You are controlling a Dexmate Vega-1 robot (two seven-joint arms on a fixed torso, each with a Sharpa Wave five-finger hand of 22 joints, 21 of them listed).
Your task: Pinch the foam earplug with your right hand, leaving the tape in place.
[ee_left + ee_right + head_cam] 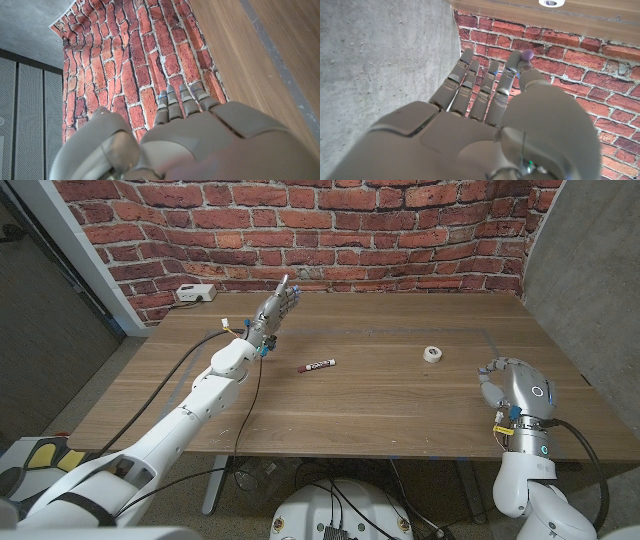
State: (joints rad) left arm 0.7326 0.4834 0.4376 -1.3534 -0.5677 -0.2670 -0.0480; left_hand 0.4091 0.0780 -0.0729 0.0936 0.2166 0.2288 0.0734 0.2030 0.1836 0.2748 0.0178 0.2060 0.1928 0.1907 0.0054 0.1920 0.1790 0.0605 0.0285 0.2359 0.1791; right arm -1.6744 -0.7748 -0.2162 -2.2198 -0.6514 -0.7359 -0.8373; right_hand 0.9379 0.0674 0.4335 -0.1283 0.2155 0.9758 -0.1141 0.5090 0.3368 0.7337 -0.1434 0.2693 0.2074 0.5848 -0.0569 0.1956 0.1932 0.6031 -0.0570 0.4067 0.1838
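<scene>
My right hand [512, 387] is at the table's right front, lifted a little off the wood. In the right wrist view a small purple foam earplug [527, 54] is pinched between the thumb and a fingertip of that hand [485, 100], while the other fingers reach out straight. The white roll of tape [431, 355] lies on the table to the left of and beyond the right hand; it is also at the edge of the right wrist view, tape [550, 2]. My left hand [276, 307] is raised over the far left of the table, fingers [180, 102] straight, holding nothing.
A dark red stick with a white label [318, 365] lies near the table's middle. A white power strip [193, 293] sits at the far left edge by the brick wall. Cables hang from my left forearm [230, 355].
</scene>
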